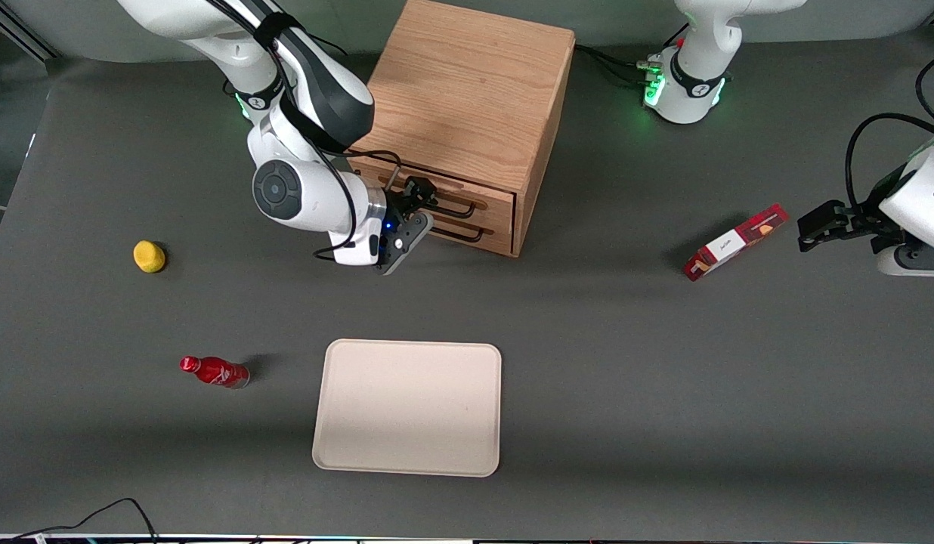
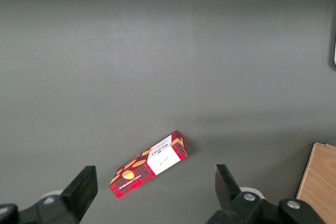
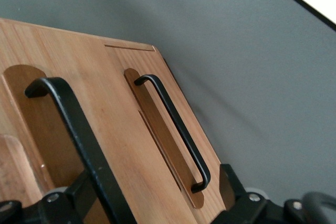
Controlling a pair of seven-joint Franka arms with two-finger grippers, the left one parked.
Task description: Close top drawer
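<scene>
While the jaws (image 1: 420, 198) straddle the top drawer's (image 1: 437, 198) handle unclenched, the grey table (image 1: 626, 378) carries a tray (image 1: 408, 408).

We see the tool (image 1: 420, 198) hiding part of the top drawer (image 1: 437, 198); its handle (image 3: 79, 129) is cropped.

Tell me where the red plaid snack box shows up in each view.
Front view: red plaid snack box lies toward the parked arm's end of the table.
Left wrist view: box low in the middle.
Right wrist view: not in it.
Shared landmark: oak cabinet, whose top drawer handle the open right gripper straddles.
</scene>
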